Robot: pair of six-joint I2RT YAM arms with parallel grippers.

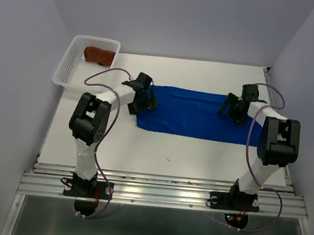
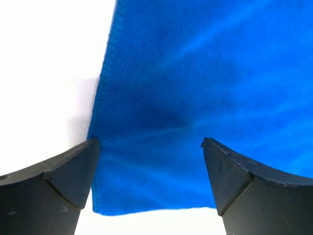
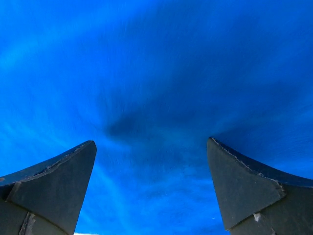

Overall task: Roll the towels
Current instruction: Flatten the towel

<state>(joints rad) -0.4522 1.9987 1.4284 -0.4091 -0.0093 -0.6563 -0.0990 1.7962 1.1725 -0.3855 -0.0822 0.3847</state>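
Closest to the wrist lenses, our left claw (image 2: 150, 143) stood with its jaws wide apart, gripping nothing, with cloth lying below the gap. That cloth was the blue towel (image 2: 195, 88). Its hemmed edge ran from 12 o'clock down toward 7 o'clock in that view, with white worktop (image 2: 49, 58) at 9 o'clock. One black fingertip (image 2: 63, 176) sat just beside that edge and the other sat over the terry.

Our right claw (image 3: 151, 142) was likewise spread wide and gripped nothing, and blue terry filled its whole view. We could not tell whether either claw's tips touched the cloth.

From the top camera we saw the blue towel spread flat across the middle of the worktop, its long side running from 9 to 3 o'clock. The left claw was at its 9 o'clock end and the right claw at its 3 o'clock end. The rust-brown towel (image 1: 99, 55) lay bunched inside the white mesh basket (image 1: 67, 70) at the worktop's 10 o'clock corner, well apart from both claws.
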